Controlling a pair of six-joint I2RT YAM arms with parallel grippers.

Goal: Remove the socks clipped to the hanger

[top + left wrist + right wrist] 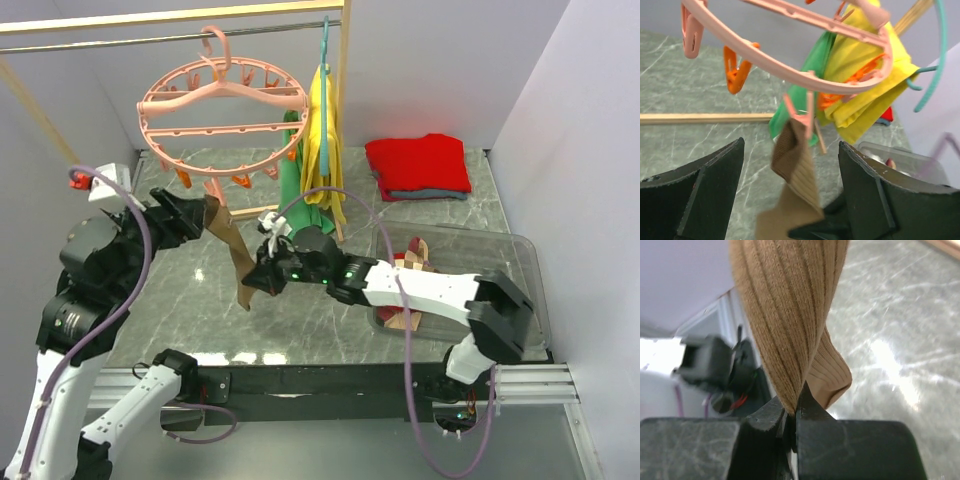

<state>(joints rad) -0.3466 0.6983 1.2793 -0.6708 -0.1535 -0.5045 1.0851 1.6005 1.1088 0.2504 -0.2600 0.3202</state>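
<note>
grey marble table (200,290): a brown sock (232,250) hangs clipped at the near side of the pink hanger (225,110). right gripper (792,412) pinches its lower end; left gripper (791,147) gapes wide by its top.

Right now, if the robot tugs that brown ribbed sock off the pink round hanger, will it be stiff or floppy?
Probably floppy: the brown ribbed fabric sock twists and folds where the right gripper pinches it. Likely light too, since one small pink plastic clip holds it up. The ribbed knit probably won't slip.
</note>
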